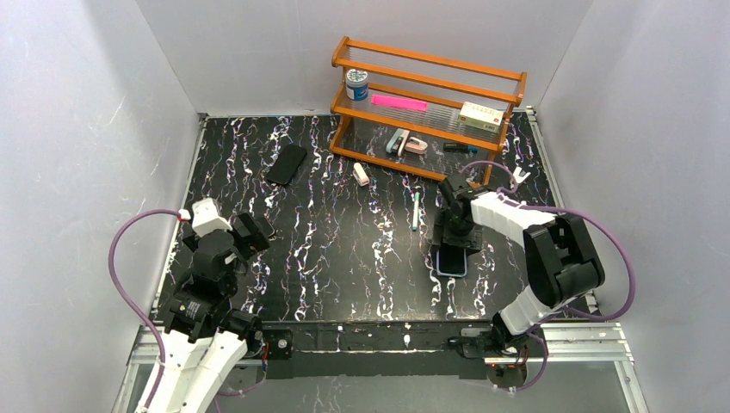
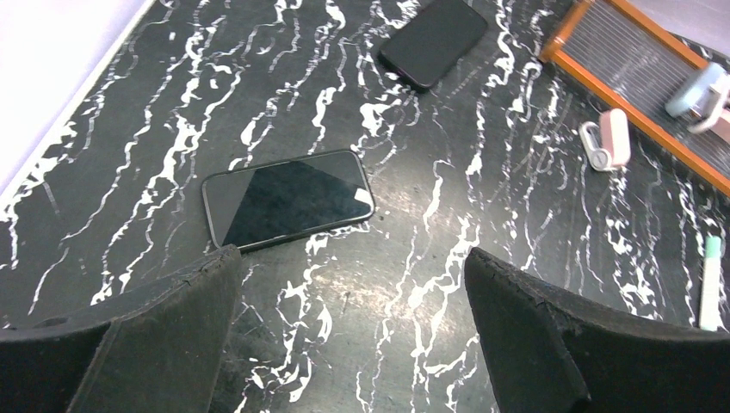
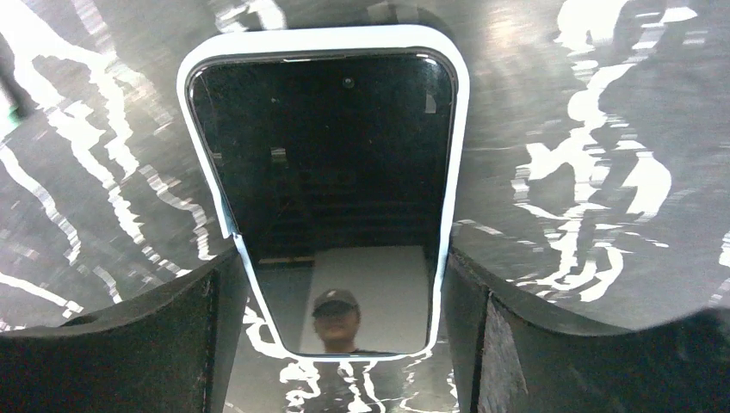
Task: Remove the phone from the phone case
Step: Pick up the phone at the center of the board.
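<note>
Your right wrist view alone shows right gripper [image 3: 340, 258] jaws flanking white phone case [image 3: 323, 39], grip unclear; left gripper [image 2: 353, 256] released.

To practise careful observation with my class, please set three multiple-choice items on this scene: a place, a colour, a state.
1. Where is the cased phone? A) up off the table, between the fingers of the right pincer; B) on the wooden rack; C) leaning on the back wall.
2. What colour is its case? A) orange; B) green; C) white.
3. How is the left pincer? A) shut on a pen; B) open and empty; C) shut on a phone.
Answers: 1 A, the right wrist view shows a finger either side of it; 2 C, a white rim frames the screen; 3 B, its fingers stand wide apart, holding nothing.
</note>
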